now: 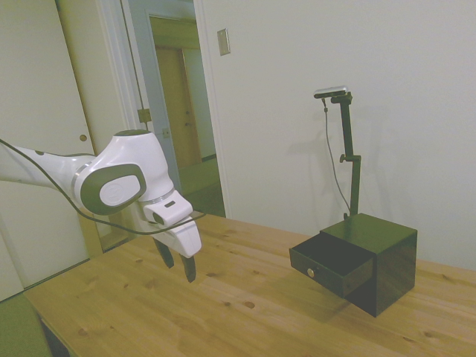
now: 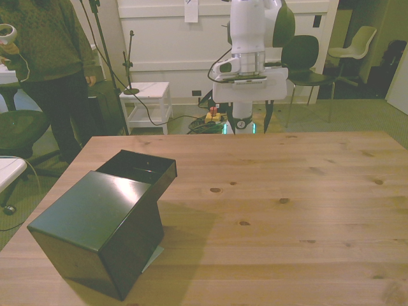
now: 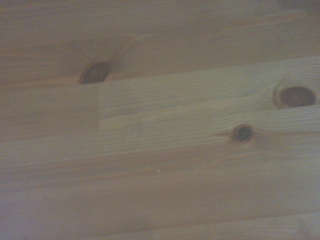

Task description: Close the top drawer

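The small black cabinet (image 1: 383, 256) stands at the right end of the table in the side view and near the front view's left corner (image 2: 95, 223). Its top drawer (image 1: 332, 260) is pulled well out, its pale knob (image 1: 311, 273) facing my arm; from the front the top drawer (image 2: 139, 168) shows as an open box. My gripper (image 1: 179, 263) hangs open and empty above the table, far from the drawer. In the front view the gripper (image 2: 250, 122) sits by the table's far edge. The wrist view holds only bare knotty wood (image 3: 160, 130).
A person (image 2: 44, 57) stands beyond the table at the front view's left, holding a controller (image 2: 6, 32). A low white side table (image 2: 145, 95) and chairs (image 2: 306, 57) stand behind the table. Wooden tabletop (image 2: 287, 210) stretches between gripper and cabinet.
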{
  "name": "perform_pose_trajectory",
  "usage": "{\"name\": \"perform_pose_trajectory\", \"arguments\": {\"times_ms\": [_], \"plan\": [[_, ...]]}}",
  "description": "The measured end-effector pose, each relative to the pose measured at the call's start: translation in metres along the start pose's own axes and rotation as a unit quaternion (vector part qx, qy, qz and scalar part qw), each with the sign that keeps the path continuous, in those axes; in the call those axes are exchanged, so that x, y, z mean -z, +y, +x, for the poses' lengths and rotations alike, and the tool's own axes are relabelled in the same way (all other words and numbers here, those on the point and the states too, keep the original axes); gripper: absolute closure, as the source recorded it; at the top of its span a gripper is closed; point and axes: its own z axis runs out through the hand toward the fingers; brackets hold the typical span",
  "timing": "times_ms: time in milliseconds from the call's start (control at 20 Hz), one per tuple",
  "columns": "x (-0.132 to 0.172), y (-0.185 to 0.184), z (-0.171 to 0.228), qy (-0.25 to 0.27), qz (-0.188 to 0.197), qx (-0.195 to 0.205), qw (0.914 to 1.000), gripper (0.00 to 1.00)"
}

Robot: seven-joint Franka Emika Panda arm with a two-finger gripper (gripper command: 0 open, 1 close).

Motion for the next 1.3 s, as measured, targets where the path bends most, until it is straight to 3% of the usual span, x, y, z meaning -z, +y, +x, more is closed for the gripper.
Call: {"name": "perform_pose_trajectory", "arguments": {"times_ms": [700,1050,1300], "plan": [[0.016,0.07,0.127,-0.001,-0.007,-0.143,0.9897,0.0],[0.017,0.102,0.193,-0.004,-0.015,-0.197,0.9803,0.0],[0.016,0.128,0.232,-0.006,-0.019,-0.211,0.9772,0.0]]}}
